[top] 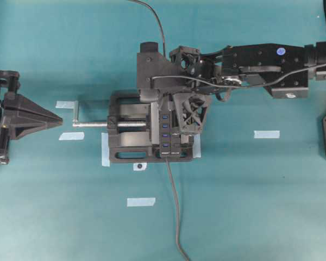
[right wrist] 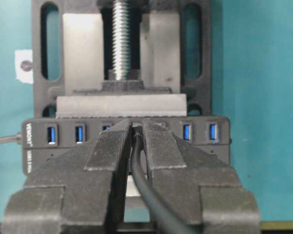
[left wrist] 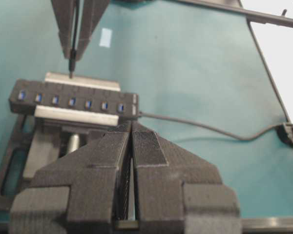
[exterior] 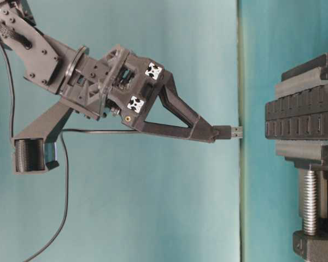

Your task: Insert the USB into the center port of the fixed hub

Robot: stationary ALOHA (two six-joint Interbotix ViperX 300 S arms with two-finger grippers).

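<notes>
While the left gripper [left wrist: 129, 146] sits clenched and empty, well apart from the vise [top: 125, 142], we count seven blue ports on the fixed hub [left wrist: 73, 101] in its wrist view. The right gripper [exterior: 212, 134] pinches the USB [exterior: 230, 132]. Only the table-level view shows open room between plug and hub; the right wrist view hides the center port behind the fingers [right wrist: 107, 146].
</notes>
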